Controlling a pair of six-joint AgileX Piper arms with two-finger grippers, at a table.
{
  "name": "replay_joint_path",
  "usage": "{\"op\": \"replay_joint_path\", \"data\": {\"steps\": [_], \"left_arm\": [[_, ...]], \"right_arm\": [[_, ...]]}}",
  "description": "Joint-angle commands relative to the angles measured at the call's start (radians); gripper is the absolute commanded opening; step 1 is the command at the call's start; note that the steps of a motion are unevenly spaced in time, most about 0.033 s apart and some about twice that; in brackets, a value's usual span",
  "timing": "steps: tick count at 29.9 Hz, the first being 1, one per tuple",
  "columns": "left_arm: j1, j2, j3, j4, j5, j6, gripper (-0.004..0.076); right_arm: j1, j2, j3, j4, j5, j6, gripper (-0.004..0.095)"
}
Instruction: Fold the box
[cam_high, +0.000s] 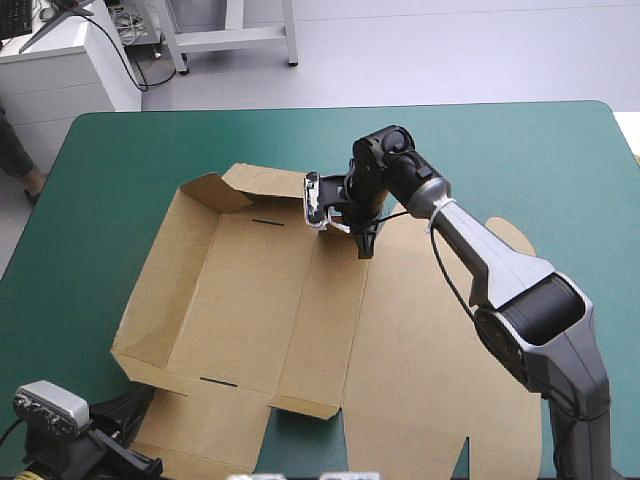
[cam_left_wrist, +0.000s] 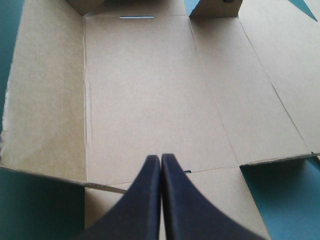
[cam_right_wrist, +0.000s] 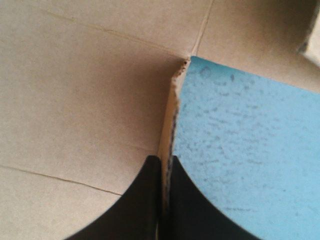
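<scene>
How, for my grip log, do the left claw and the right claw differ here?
The right claw pinches a cut edge of the box between its fingers; the left claw has its fingers meeting with nothing between them. The right claw is at the box's far side, the left claw at its near edge. Both are black and shut or nearly so.

- You see the brown board box (cam_high: 250, 310) as matt, dry paperboard; its cut edge (cam_right_wrist: 174, 95) looks rough and frayed.
- The teal-green table cover (cam_right_wrist: 250, 140) reads matt, finely speckled up close.
- The right gripper (cam_right_wrist: 162, 159) has smooth black fingers (cam_right_wrist: 142, 200) with a faint sheen.
- The right arm (cam_high: 500, 265) wears glossy black and satin silver-grey shells.
</scene>
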Motion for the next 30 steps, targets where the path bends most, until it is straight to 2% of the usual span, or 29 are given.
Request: {"op": "replay_joint_path", "data": {"steps": [1,8,11,14,16,18,20,26,30], "left_arm": [[-0.008,0.016,-0.027,-0.015,-0.076,0.004,-0.0008],[-0.008,0.016,-0.025,-0.015,-0.076,0.004,-0.0008],[-0.008,0.016,-0.025,-0.015,-0.076,0.004,-0.0008],[-0.008,0.016,-0.025,-0.015,-0.076,0.006,-0.0008],[-0.008,0.016,-0.025,-0.015,-0.076,0.007,-0.0008],[-0.008,0.016,-0.025,-0.015,-0.076,0.009,-0.0008],[-0.008,0.016,-0.025,-0.015,-0.076,0.009,-0.0008],[-0.008,0.016,-0.025,-0.015,-0.076,0.009,-0.0008],[-0.008,0.016,-0.025,-0.015,-0.076,0.009,-0.0008]], "right_arm": [[-0.001,-0.029,-0.027,0.022,0.011,-0.029,-0.0019],[-0.001,0.052,-0.027,-0.012,-0.023,-0.013,-0.0016],[-0.001,0.067,-0.028,-0.010,-0.036,0.008,0.0029],[-0.001,0.067,-0.042,-0.008,-0.026,0.008,0.0171],[-0.001,0.067,-0.075,-0.007,-0.003,0.019,0.0310],[-0.001,0.066,-0.118,-0.008,0.008,0.074,0.0438],[-0.001,0.064,-0.169,-0.013,0.011,0.146,0.0503],[-0.003,0.021,-0.303,-0.018,0.011,0.259,0.0503],[-0.003,-0.060,-0.310,-0.089,0.011,0.435,0.0483]]}}
